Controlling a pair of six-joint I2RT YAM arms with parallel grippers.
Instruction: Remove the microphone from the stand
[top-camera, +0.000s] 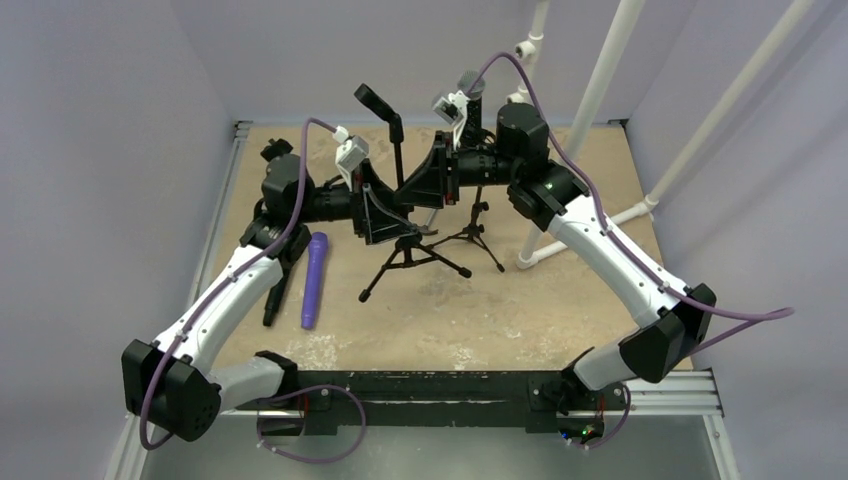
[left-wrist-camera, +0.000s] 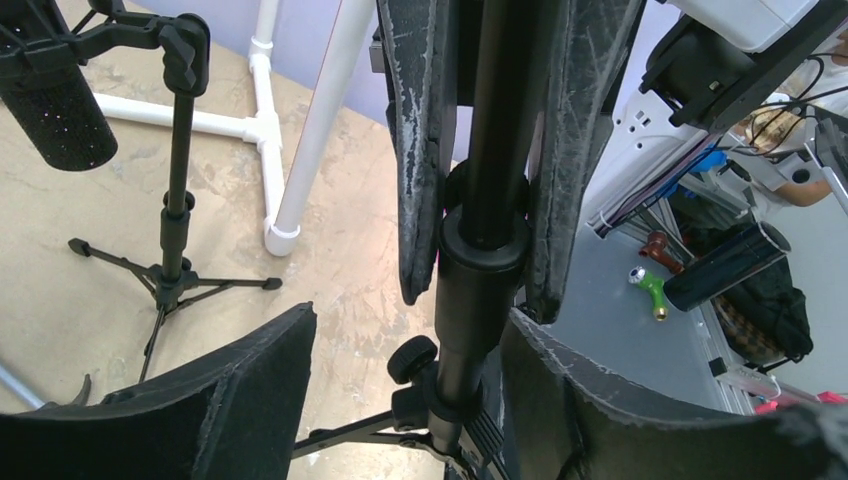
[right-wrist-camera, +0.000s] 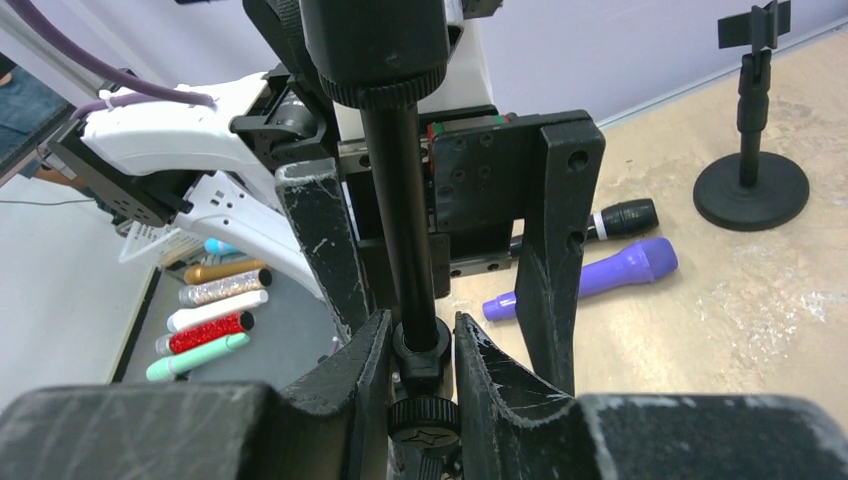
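Tan worktop (top-camera: 560, 290): a scuffed board. Both my arms reach in from the near edge and meet over its middle.
White pipe frame (top-camera: 592, 100): rises at the far right of the worktop.
Near tripod stand (top-camera: 397, 155): upright at the middle with its legs spread. Both pincers are at its pole. A thick black holder tops it, and I cannot tell whether anything sits in that.
Far tripod stand (left-wrist-camera: 178, 200): upright just beyond and to the right of the near one, apart from both pincers.
Right pincer (right-wrist-camera: 420, 330): clenched on the near tripod stand's pole at the collar, where the thin rod meets the thicker tube. It comes in from the right.
Left pincer (left-wrist-camera: 408, 320): released. Its fingers straddle the same pole from the left, with a gap on each side.
Purple microphone (top-camera: 315, 280): lies flat on the left of the worktop, left of the near tripod stand.
Loose black microphone (top-camera: 275, 295): lies just left of the purple one, partly under my left arm.
Black microphone (left-wrist-camera: 55, 105): my task item. It sits tilted in the clip atop the far tripod stand, with neither pincer on it.
Round-base stand (right-wrist-camera: 750, 185): small, at the far left, with a clip on top.
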